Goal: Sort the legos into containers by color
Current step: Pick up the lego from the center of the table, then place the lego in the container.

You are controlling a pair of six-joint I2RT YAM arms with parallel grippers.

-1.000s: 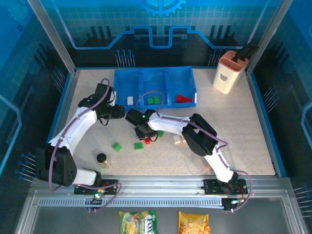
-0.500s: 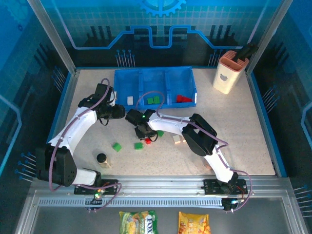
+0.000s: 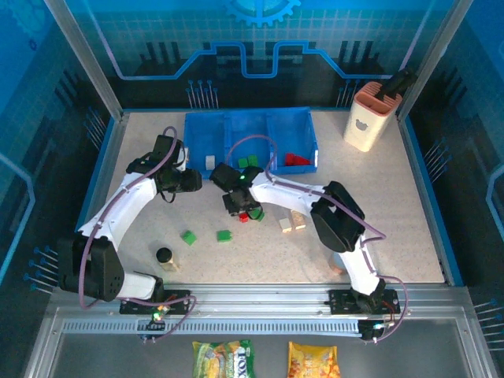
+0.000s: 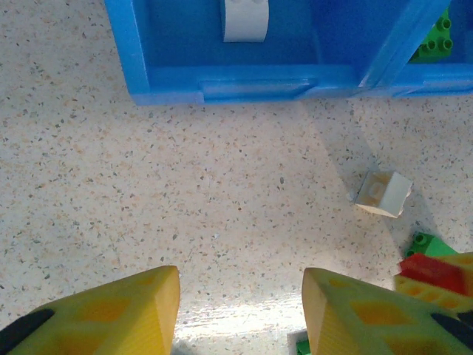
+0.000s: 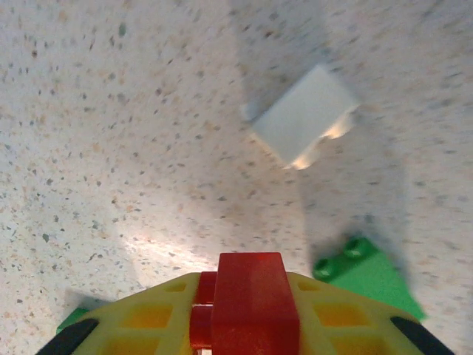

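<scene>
My right gripper (image 3: 243, 209) is shut on a red lego (image 5: 251, 296), which sits between its yellow fingers (image 5: 148, 318) above the table. Below it lie a white lego (image 5: 307, 126) and a green lego (image 5: 366, 277). My left gripper (image 3: 194, 183) stands open over bare table just in front of the blue containers (image 3: 195, 146); nothing is between its fingers (image 4: 118, 310). The tray's left compartment holds a white lego (image 4: 244, 21), the middle one green legos (image 3: 248, 161), the right one red legos (image 3: 295, 159). Three green legos (image 3: 189, 236) (image 3: 224, 235) and cream legos (image 3: 290, 224) lie loose on the table.
A small black cylinder (image 3: 164, 254) stands near the front left. A peach-and-white holder (image 3: 367, 120) stands at the back right corner. Blue rails border the table's sides.
The right gripper has shut on the red lego and carried it off the table, back and slightly right toward the tray. The left arm has not moved.
</scene>
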